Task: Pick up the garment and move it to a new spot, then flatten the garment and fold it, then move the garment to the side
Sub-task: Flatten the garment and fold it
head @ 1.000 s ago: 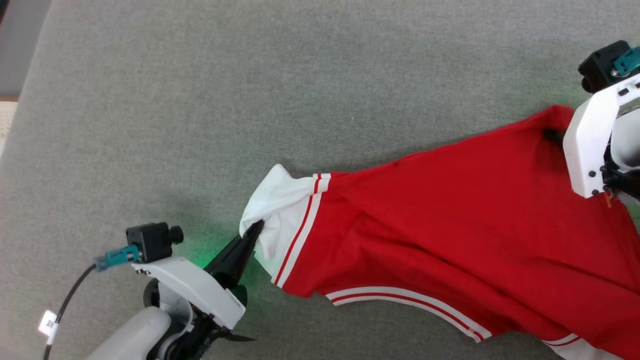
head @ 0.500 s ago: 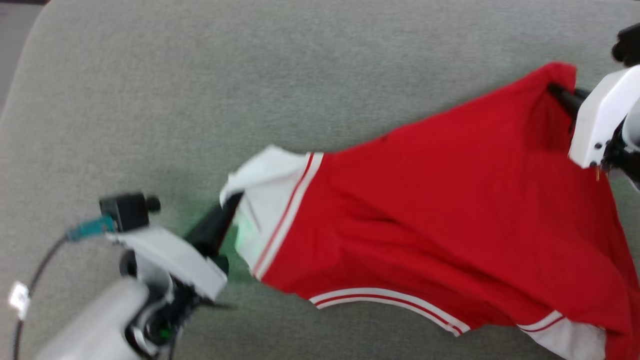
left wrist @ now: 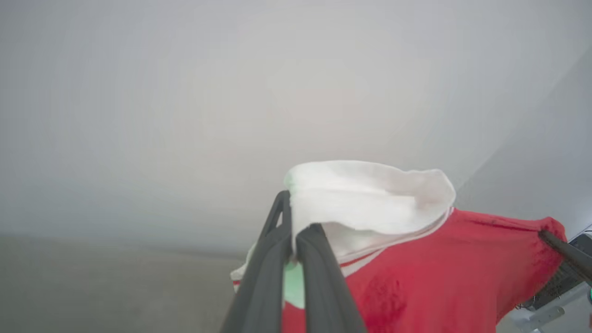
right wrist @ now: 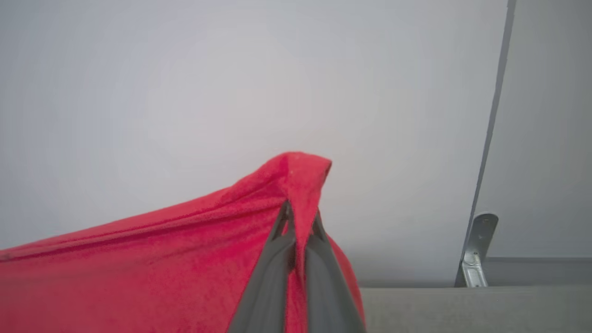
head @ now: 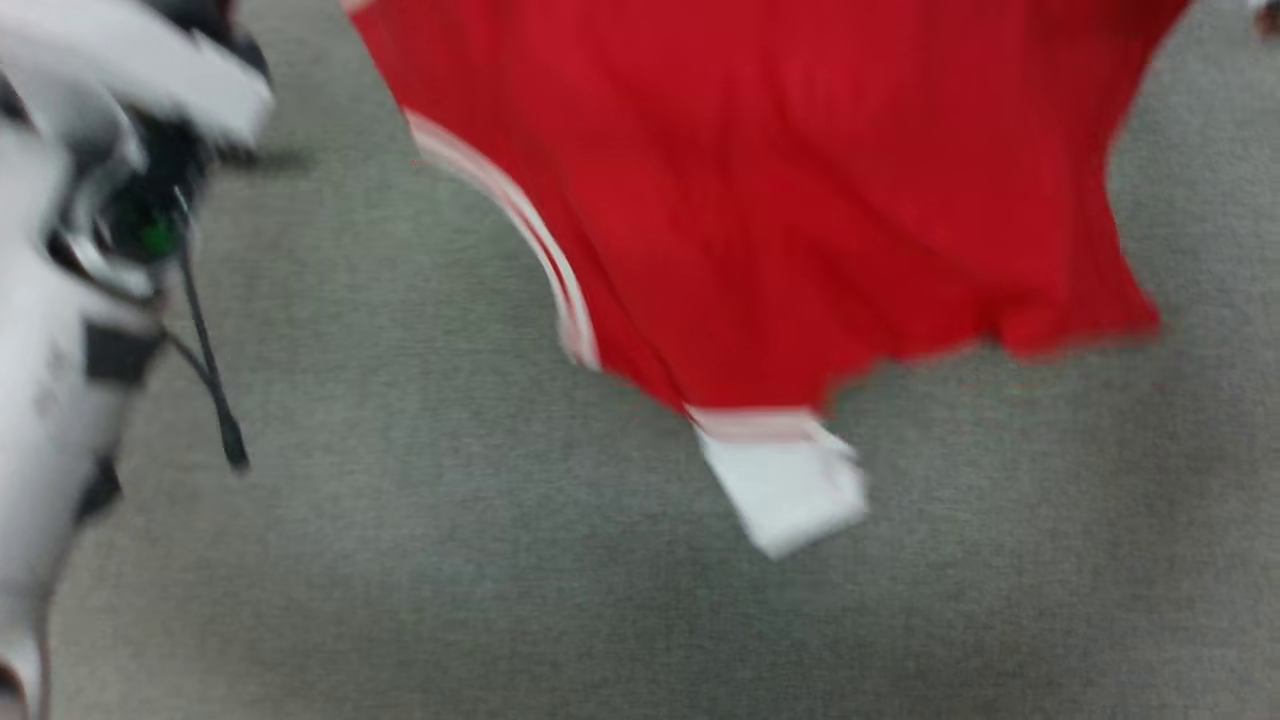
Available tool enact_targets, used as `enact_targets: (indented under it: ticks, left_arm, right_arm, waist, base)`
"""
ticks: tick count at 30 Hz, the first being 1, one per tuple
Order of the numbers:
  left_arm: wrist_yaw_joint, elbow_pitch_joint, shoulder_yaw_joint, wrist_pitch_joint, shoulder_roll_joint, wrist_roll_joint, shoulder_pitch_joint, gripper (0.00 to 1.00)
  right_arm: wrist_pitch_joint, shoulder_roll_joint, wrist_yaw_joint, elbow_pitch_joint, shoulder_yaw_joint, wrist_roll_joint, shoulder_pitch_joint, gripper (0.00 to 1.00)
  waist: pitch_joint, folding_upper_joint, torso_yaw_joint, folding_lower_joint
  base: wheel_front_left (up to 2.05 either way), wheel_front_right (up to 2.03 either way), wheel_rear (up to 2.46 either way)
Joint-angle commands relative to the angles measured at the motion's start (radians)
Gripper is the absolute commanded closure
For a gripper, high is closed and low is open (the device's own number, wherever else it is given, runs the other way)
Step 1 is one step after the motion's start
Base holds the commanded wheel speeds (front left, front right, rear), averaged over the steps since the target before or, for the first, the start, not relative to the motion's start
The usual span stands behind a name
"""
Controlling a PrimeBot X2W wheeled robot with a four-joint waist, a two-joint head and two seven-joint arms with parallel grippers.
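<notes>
Right pincer (right wrist: 300, 222) has just pinched shut on a red corner of the garment (head: 780, 200); left pincer (left wrist: 296, 231) pinches its white sleeve (left wrist: 370, 199). Garment lay on the worktop (head: 400, 560), now hangs lifted between both. Pickup done; relocation looks next.

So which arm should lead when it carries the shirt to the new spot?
Probably right. The right gripper pinches a red corner of the shirt, so most cloth should follow it. The left gripper holds just a white sleeve. Both are shut, so they must move together.
</notes>
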Motion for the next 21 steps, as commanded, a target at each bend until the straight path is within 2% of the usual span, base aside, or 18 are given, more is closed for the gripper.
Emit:
enact_targets:
  ticks: [1,5,12,17,21]
  left_arm:
    - [-0.002,0.052,0.016,-0.013,-0.003,0.015,-0.070,1.00]
    - [-0.007,0.196,0.057,-0.068,-0.014,0.050,-0.271,1.00]
    - [-0.061,0.366,0.109,-0.143,-0.048,0.121,-0.548,1.00]
    - [-0.106,0.438,0.083,-0.134,-0.098,0.123,-0.572,1.00]
    - [-0.122,0.469,0.068,-0.106,-0.116,0.089,-0.505,1.00]
  right_arm:
    - [-0.041,0.006,-0.002,0.026,-0.025,-0.025,-0.052,1.00]
    - [-0.143,0.037,-0.003,0.079,-0.072,-0.061,-0.182,1.00]
    - [-0.289,0.052,-0.005,0.177,-0.117,-0.067,-0.348,1.00]
    - [-0.300,0.046,-0.005,0.224,-0.083,-0.038,-0.364,1.00]
    - [-0.290,0.034,-0.004,0.238,-0.019,-0.004,-0.306,1.00]
  waist:
    - [0.027,0.0000,-0.035,0.0000]
    - [0.042,0.0000,-0.060,0.0000]
    - [0.017,0.0000,-0.081,0.0000]
    - [0.008,0.0000,-0.075,0.0000]
    - [0.019,0.0000,-0.068,0.0000]
  base:
    - [0.00,0.00,0.00]
    - [0.00,0.00,0.00]
    - [0.00,0.00,0.00]
    - [0.00,0.00,0.00]
    - [0.00,0.00,0.00]
